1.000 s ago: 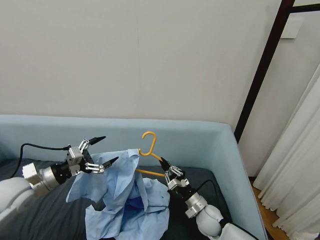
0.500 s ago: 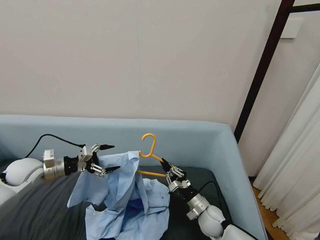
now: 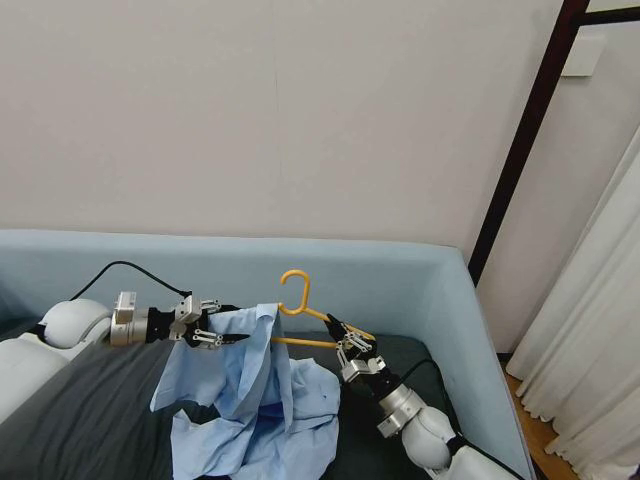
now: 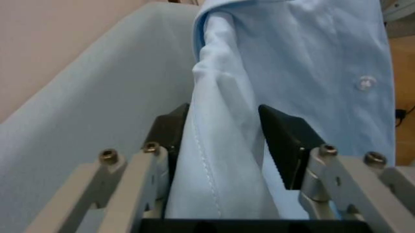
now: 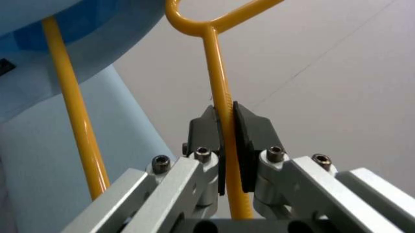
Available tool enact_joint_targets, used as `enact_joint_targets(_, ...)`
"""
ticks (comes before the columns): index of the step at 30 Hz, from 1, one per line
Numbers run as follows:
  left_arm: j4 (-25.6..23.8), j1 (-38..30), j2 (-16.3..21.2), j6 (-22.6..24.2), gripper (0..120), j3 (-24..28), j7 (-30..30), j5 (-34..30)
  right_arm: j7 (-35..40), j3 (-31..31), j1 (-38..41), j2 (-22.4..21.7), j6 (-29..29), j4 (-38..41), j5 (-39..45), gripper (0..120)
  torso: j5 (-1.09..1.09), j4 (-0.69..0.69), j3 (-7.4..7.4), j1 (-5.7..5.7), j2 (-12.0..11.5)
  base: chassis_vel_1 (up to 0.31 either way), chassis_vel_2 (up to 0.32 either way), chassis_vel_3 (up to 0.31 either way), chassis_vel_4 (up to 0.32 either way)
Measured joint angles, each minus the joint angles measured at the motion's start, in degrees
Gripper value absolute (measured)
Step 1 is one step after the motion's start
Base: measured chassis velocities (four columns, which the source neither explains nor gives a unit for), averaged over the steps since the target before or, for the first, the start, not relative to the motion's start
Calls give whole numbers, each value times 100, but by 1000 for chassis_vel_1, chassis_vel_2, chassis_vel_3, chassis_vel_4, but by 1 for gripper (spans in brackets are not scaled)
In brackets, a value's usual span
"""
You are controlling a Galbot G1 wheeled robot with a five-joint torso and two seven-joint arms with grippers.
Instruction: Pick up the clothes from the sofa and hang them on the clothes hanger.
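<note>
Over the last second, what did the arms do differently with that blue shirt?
The left gripper reached in toward the blue shirt, and its open fingers now straddle a fold of it. The right gripper stayed shut on the yellow hanger, with the shirt draped over it above the sofa.

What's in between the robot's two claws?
In the head view, the blue shirt, draped over the yellow hanger, hangs between the left gripper and the right gripper.
</note>
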Motion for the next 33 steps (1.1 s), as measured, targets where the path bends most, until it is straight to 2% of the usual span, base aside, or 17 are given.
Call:
enact_joint_targets(1, 30, -34, -31, 0, 36, 19, -4, 26, 2, 3, 3, 2, 0, 1, -2, 4, 0, 0, 0, 0, 0, 0, 0, 0, 0)
enact_joint_targets(2, 30, -34, -31, 0, 36, 19, -4, 26, 2, 3, 3, 2, 0, 1, -2, 4, 0, 0, 0, 0, 0, 0, 0, 0, 0)
enact_joint_targets(5, 167, -185, -200, -16, 22, 103, -27, 112, 22, 4, 12, 8, 0, 6, -9, 4, 0, 0, 0, 0, 0, 0, 0, 0, 0)
enact_joint_targets(7, 217, -214, -253, -18, 18, 118, -21, 121, 31, 7, 15, 0, 0, 2, -5, 4, 0, 0, 0, 0, 0, 0, 0, 0, 0)
enact_joint_targets(9, 266, -226, -317, -16, 8, 126, 77, 126, 59, 21, 23, -6, -3, -2, 7, 4, 0, -1, 0, 0, 0, 0, 0, 0, 0)
enact_joint_targets(18, 446, -215, -477, 17, 8, 65, 403, 93, 208, -7, 63, -7, -85, 4, 40, 4, -1, 0, -1, 0, 1, 0, 0, 0, 0)
enact_joint_targets(22, 574, -169, -568, 66, 8, -1, 399, 96, 331, -108, -5, -12, -172, 133, 531, 21, -1, 1, 0, 0, 1, 0, 0, 0, 0)
enact_joint_targets(24, 617, -158, -596, 68, 7, -23, 369, 96, 347, -162, -62, -33, -164, 213, 788, 25, -2, 1, 0, 0, 1, 0, 0, 0, 0)
enact_joint_targets(26, 666, -142, -636, 69, 7, -53, 325, 95, 340, -223, -180, -75, -32, 347, 1195, 34, -1, 0, 0, 0, 1, 0, 0, 0, 0)
enact_joint_targets(28, 685, -137, -650, 69, 7, -65, 310, 94, 290, -230, -234, -101, 81, 403, 1355, 38, -1, 0, -1, 0, 1, 0, 0, 0, 0)
enact_joint_targets(31, 744, -138, -688, 68, 7, -104, 274, 88, -279, -228, -434, -231, 585, 650, 1976, 53, 0, 0, -1, -1, 1, 0, 0, 0, 0)
enact_joint_targets(32, 744, -138, -688, 68, 7, -104, 274, 88, -279, -228, -434, -231, 585, 650, 1976, 53, 0, 0, -1, -1, 1, 0, 0, 0, 0)
enact_joint_targets(33, 762, -141, -700, 68, 7, -119, 259, 86, -552, -236, -515, -285, 709, 743, 2228, 58, -1, 0, -1, -1, 1, 0, 0, 0, 0)
